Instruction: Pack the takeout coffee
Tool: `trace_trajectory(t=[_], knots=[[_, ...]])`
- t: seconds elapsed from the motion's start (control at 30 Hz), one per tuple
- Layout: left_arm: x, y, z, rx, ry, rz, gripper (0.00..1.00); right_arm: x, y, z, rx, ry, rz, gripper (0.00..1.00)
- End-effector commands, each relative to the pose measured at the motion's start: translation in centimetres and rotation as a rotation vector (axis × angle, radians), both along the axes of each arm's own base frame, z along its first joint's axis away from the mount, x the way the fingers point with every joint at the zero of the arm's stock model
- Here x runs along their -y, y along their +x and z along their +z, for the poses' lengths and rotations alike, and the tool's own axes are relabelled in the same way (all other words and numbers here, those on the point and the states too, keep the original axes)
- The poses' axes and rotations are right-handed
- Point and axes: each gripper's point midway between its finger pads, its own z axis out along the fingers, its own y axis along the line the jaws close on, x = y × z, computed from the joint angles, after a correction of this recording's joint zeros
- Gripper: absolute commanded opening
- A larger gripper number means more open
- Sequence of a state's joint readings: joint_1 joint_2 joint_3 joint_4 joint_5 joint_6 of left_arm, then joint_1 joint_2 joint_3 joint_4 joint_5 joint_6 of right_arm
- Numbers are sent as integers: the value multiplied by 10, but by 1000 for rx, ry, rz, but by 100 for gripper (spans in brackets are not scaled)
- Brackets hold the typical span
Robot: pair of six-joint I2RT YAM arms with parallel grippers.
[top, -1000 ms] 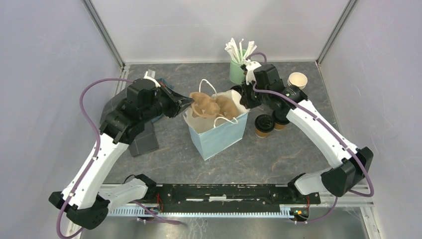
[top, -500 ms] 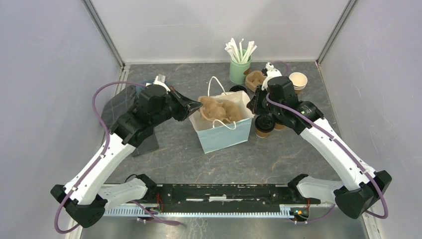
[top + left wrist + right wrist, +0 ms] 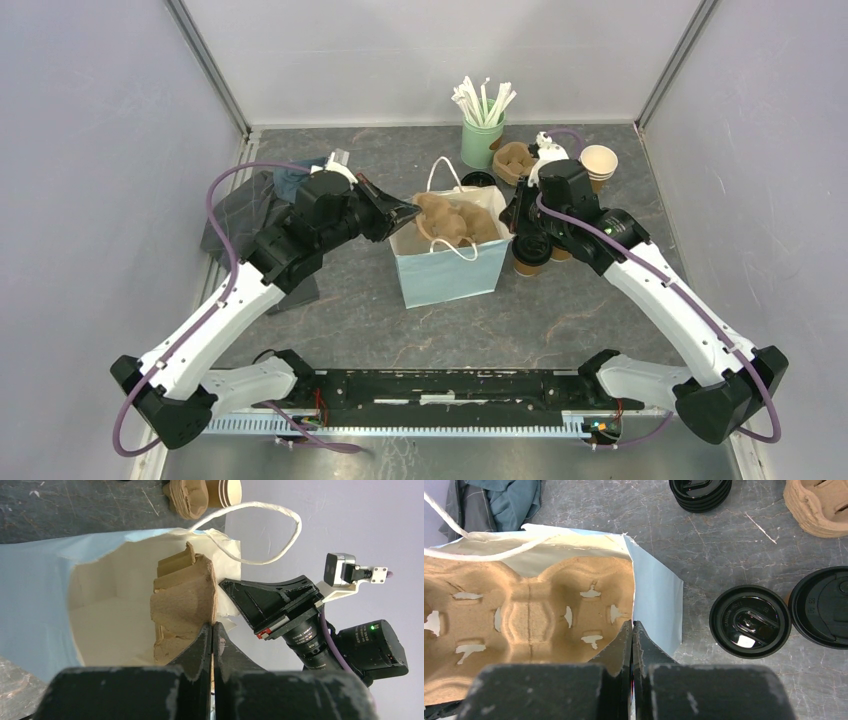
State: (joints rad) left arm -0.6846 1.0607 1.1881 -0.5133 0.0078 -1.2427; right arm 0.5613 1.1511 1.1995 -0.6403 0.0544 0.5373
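Coffee cups (image 3: 750, 621), lidded, unpacked on table (image 3: 350, 300) just right of bag (image 3: 448, 275), now nudged closer with cardboard tray (image 3: 450, 220) inside, pinched by shut left gripper (image 3: 212, 630); right gripper (image 3: 632, 627) newly shut on bag's right rim; loading cups next.

Embossed lettering on black lid (image 3: 750, 621), illegible

Bright, even light — soft shadows (sharp)

Paper bag (image 3: 445, 278) was turned slightly; right gripper (image 3: 632, 632) stayed at its right rim.
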Motion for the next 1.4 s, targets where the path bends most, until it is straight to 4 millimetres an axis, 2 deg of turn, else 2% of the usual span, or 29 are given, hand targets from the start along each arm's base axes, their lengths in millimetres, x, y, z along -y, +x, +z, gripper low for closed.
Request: trace_trajectory(t=[0.0,0.37,0.63,0.7,0.73,0.77,0.8,0.83,0.87,0.9,0.97,1.03,1.07,1.2,1.27,1.3,1.37], knots=[[20,1,8,13,-70,-54,2,2,4,10,42,22,-22,0],[24,0,-6,-3,-42,-64,2,1,4,8,42,16,-15,0],[23,0,-7,2,-31,-64,2,2,4,7,44,12,-13,0],[20,0,-13,-13,1,-59,3,2,4,7,45,10,-12,0],[15,-2,-21,-28,59,-59,12,2,4,6,44,8,-13,0],[3,-7,-31,-68,154,-48,32,2,4,4,41,3,-12,0],[-9,-9,-21,-60,219,-29,60,3,4,3,40,-4,-11,0],[-19,-17,-16,-51,273,-45,71,3,4,2,39,-10,-7,0],[-32,-23,-8,-46,309,-25,87,3,4,2,38,-17,-4,0],[-42,-30,5,-32,309,-12,98,3,4,3,37,-24,2,0],[-58,-40,30,9,309,7,100,2,5,8,48,-28,13,0],[-69,-46,38,15,345,12,100,2,5,9,50,-40,26,0],[-71,-48,35,3,369,9,99,2,4,7,47,-45,35,0],[-74,-46,4,-73,460,-2,85,-6,-1,-3,24,-33,88,0],[-74,-43,-11,-106,495,2,84,-11,-5,-5,12,-21,118,2],[-73,-41,-19,-122,513,2,83,-10,-5,-6,11,-25,120,5],[-67,-35,-30,-132,531,-12,84,-9,-4,-5,20,-47,133,19]])
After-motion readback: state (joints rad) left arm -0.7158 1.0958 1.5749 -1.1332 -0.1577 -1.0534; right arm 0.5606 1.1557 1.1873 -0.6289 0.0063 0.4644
